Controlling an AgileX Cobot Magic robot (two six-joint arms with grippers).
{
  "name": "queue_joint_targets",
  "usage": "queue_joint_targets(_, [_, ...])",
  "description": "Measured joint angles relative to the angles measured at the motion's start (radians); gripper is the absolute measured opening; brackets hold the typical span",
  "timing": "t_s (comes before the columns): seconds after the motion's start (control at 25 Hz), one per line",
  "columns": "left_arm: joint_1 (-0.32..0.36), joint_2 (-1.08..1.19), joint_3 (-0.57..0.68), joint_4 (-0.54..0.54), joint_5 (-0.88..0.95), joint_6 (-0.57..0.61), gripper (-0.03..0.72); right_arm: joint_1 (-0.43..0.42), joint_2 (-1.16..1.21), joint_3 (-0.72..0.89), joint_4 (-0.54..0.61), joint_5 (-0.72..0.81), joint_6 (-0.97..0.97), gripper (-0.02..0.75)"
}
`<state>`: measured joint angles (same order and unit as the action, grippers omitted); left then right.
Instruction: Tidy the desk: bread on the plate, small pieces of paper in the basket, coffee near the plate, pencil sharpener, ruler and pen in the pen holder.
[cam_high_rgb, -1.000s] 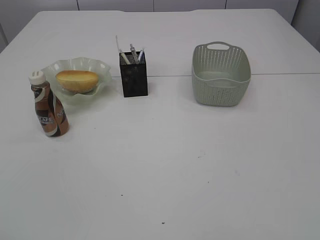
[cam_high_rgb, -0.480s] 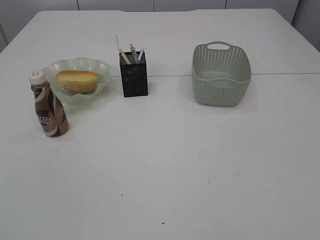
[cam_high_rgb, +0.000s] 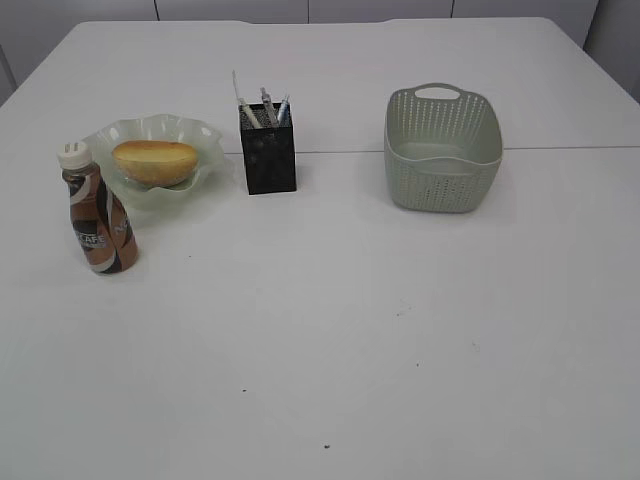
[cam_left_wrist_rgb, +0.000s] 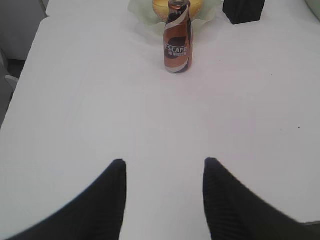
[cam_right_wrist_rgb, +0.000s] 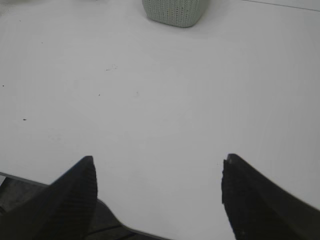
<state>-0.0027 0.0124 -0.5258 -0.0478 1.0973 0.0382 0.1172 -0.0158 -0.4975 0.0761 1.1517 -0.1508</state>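
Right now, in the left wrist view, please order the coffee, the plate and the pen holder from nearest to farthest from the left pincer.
1. Coffee, straight ahead, centre.
2. Plate, just behind the coffee.
3. Pen holder, upper right; too close to the plate to rank surely.

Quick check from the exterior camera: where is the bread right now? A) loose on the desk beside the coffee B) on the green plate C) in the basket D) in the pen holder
B: the bread lies inside the ruffled green plate, behind the coffee.

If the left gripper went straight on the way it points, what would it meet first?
Probably the brown-and-white swirled plastic coffee bottle: it stands upright ahead of the half-open left gripper, slightly right of centre, with bare white desk between. Depth is unclear.
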Motion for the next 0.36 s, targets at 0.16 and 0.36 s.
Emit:
queue_joint_targets(0.16, [0.000,0.000,0.000,0.000,0.000,0.000,0.364,0.000,0.000,0.000,0.000,0.000,0.000,0.569])
queue_joint_targets(0.36, [0.000,0.000,0.000,0.000,0.000,0.000,0.360,0.000,0.000,0.000,0.000,0.000,0.000,0.569])
